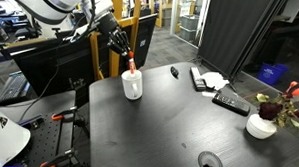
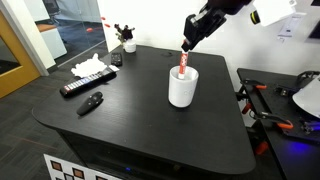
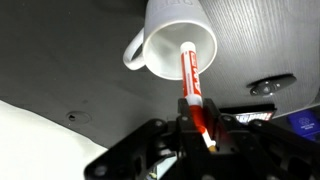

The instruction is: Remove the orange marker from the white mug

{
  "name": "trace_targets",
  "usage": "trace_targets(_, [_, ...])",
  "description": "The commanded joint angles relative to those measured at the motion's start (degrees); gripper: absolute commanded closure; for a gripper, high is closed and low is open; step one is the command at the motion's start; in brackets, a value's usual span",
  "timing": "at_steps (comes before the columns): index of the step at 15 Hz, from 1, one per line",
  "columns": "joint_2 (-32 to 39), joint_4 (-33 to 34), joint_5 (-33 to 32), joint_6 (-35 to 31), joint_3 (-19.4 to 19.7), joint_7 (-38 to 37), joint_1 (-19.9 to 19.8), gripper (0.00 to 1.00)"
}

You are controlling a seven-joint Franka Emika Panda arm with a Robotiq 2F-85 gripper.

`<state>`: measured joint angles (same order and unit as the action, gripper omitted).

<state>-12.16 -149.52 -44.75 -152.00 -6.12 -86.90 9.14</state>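
Note:
The white mug (image 1: 133, 86) stands upright on the black table; it also shows in the other exterior view (image 2: 182, 87) and in the wrist view (image 3: 175, 38). The orange marker (image 3: 190, 80) stands in it, its lower end inside the mug and its upper part sticking out above the rim (image 1: 131, 63) (image 2: 184, 62). My gripper (image 3: 199, 128) is directly above the mug and is shut on the marker's upper end, as both exterior views show (image 1: 119, 43) (image 2: 192, 36).
A small black pen-like object (image 1: 174, 72) (image 2: 91, 103) lies on the table. A remote (image 1: 230, 102) (image 2: 87, 82), white paper (image 2: 90, 67) and a white bowl with dark red flowers (image 1: 261, 126) (image 2: 129, 46) stand near the table's edges.

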Motion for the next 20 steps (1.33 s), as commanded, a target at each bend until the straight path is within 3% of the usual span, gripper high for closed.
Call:
trace_targets(1, [-7.75,-2.19,0.31,1.5,0.21,0.95,0.2,0.95])
trace_targets(3, [-10.51,-2.07,-0.65,2.77,-0.06,-0.36,-0.46,0.95])
trace_targets(4, [-11.61,-1.96,0.82,2.92,-2.69,0.88,-3.57,0.95])
trace_targets(12, [-9.45,1.51,4.22,2.59,-0.38,7.56,-11.02,0.95])
trace_targets(20, [-1.42,4.04,22.4,0.49,5.14,31.63,-12.89,0.95])
